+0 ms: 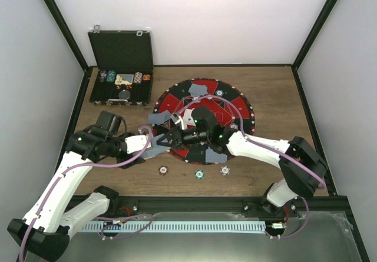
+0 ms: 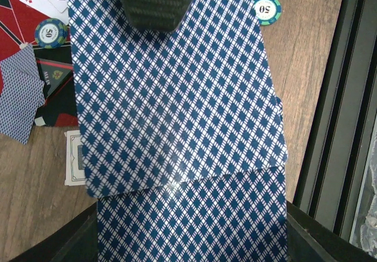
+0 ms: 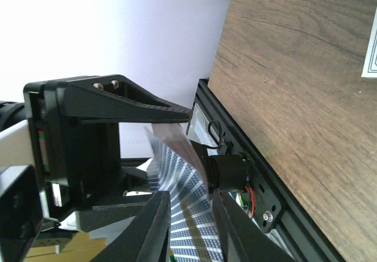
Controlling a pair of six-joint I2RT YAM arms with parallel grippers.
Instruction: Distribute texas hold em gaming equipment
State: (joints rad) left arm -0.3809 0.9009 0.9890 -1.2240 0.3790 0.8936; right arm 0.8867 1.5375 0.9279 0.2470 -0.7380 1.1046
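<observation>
At the mat's (image 1: 172, 102) near edge, left pincer (image 1: 153, 147) clamps cards (image 2: 177, 115); right pincer's (image 3: 189, 206) grip unclear.

The wooden desk (image 1: 277, 85) carries an open black case (image 1: 121, 50) far left, a round red-and-black mat (image 1: 172, 103) centrally, and three poker chips (image 1: 199, 173) just beside its near edge.

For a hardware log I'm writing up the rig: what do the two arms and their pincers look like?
The left arm and right arm both have white links joined by bulky black housings, with a thin purple cable running along each. The left pincer and right pincer are black, with two fingers. A green light shows near the right wrist.
</observation>
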